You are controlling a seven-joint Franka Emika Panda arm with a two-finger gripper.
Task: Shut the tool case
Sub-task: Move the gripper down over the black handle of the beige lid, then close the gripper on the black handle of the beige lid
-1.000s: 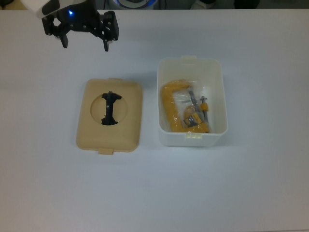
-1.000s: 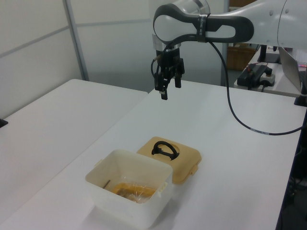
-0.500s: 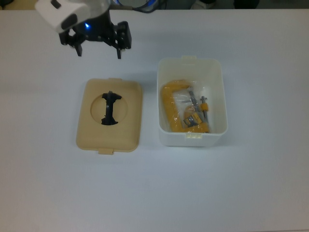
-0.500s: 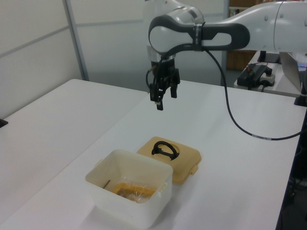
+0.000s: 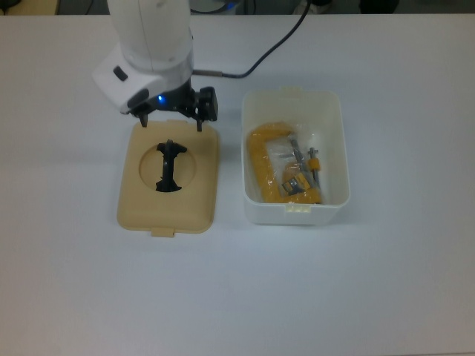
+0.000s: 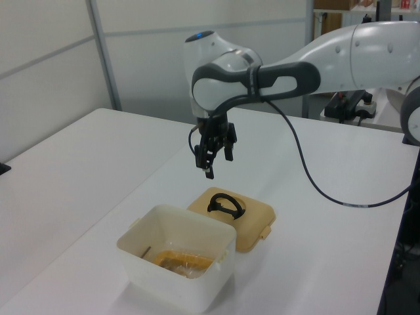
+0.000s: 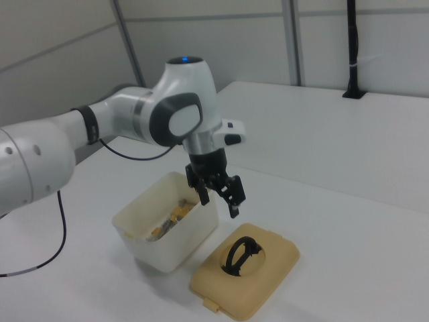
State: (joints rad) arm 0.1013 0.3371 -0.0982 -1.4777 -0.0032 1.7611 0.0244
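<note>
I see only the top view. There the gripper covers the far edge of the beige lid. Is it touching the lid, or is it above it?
Observer: Above it. In the left view the gripper hangs in the air, with a clear gap down to the lid.
Operator: And the black handle, does it lie flat in the round recess?
Observer: No. In the right view the handle stands up as an arch out of the recess.
Operator: Is the white tub much taller than the lid?
Observer: Yes. In the left view the walls of the tub rise well above the lid, which lies flat on the table beside it.
</note>
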